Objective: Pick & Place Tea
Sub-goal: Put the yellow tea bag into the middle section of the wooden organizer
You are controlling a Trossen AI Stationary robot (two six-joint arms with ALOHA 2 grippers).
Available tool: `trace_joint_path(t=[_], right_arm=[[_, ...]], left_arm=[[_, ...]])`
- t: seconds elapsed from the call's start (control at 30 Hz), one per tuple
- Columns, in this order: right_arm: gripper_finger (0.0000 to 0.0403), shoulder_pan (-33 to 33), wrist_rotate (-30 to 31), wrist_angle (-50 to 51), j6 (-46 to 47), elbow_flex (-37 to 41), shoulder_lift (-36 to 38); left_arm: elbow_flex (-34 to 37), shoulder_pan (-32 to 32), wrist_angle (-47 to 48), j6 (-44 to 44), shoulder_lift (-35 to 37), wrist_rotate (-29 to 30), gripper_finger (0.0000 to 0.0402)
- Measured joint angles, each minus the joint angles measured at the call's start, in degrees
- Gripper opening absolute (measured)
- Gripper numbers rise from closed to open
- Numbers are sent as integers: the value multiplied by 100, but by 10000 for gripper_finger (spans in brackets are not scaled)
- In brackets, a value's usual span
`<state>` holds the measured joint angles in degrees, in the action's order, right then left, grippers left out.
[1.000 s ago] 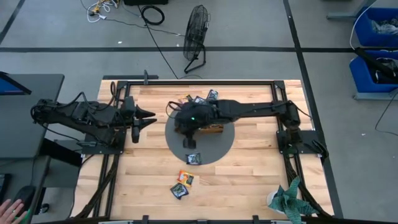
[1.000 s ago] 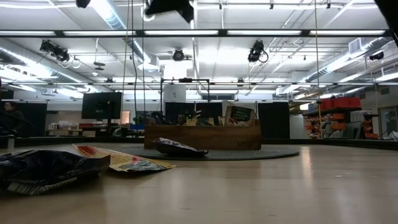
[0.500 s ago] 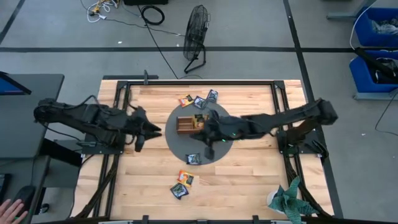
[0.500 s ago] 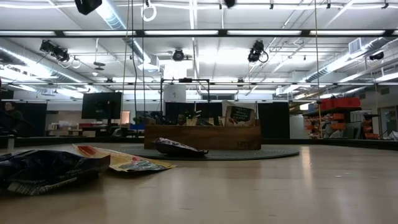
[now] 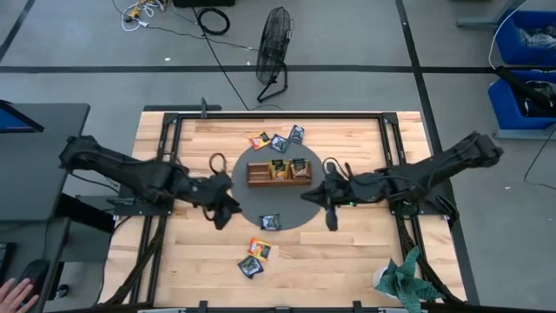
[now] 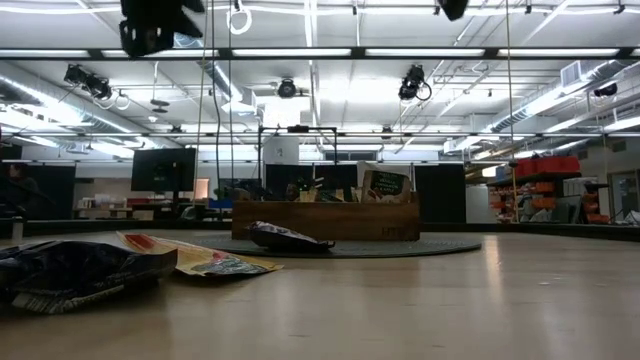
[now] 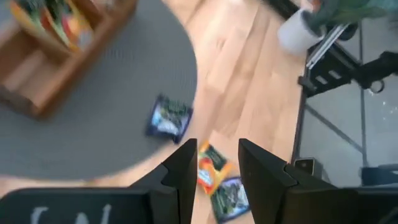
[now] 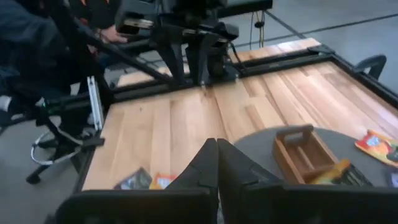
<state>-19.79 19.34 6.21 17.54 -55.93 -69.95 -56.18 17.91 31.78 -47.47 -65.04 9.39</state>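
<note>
The brown wooden tray [image 5: 278,172] stands on a round grey mat [image 5: 252,207] and holds a few tea sachets [image 5: 287,166]. One dark blue sachet [image 5: 270,223] lies flat on the mat's near part [image 7: 169,118]. An orange sachet [image 5: 259,249] and a dark one [image 5: 250,267] lie on the table nearer. Three more [image 5: 278,140] lie beyond the tray. My left gripper [image 5: 233,207] hovers open over the mat's left side [image 7: 217,163], holding nothing. My right gripper [image 5: 306,196] is shut and empty [image 8: 216,155], over the mat's right side.
A potted plant [image 5: 401,276] stands at the table's near right corner. Black frame rails [image 5: 165,226] run along the table's left and right sides. A person's hand [image 5: 17,294] shows beyond the table's left. Bare wood [image 5: 347,252] lies to the near right.
My right gripper has drawn back from over the tray toward the table's right, and the tray with its sachets now shows. My left gripper has moved from the table's left toward the mat and the near edge. No sachet on the table has shifted.
</note>
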Motion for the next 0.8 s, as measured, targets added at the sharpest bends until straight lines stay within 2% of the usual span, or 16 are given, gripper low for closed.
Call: trace_joint_path(t=[0.17, 0.37, 0.57, 0.67, 0.8], right_arm=[[0, -296, 206, 337, -64, 200, 347], [0, -488, 260, 539, -131, 390, 556], [0, -658, 222, 571, -210, 394, 579], [0, -738, 220, 688, -214, 394, 577], [0, -826, 222, 850, -166, 394, 577]], left_arm=[[0, 236, -35, -813, -688, -179, 122], [0, 376, -674, -1375, -1515, -188, 122], [4, 533, -1339, -1992, -2189, -435, 122], [57, 671, -1813, -2213, -2384, -423, 122], [574, 890, -2894, -2700, -2480, -415, 121]])
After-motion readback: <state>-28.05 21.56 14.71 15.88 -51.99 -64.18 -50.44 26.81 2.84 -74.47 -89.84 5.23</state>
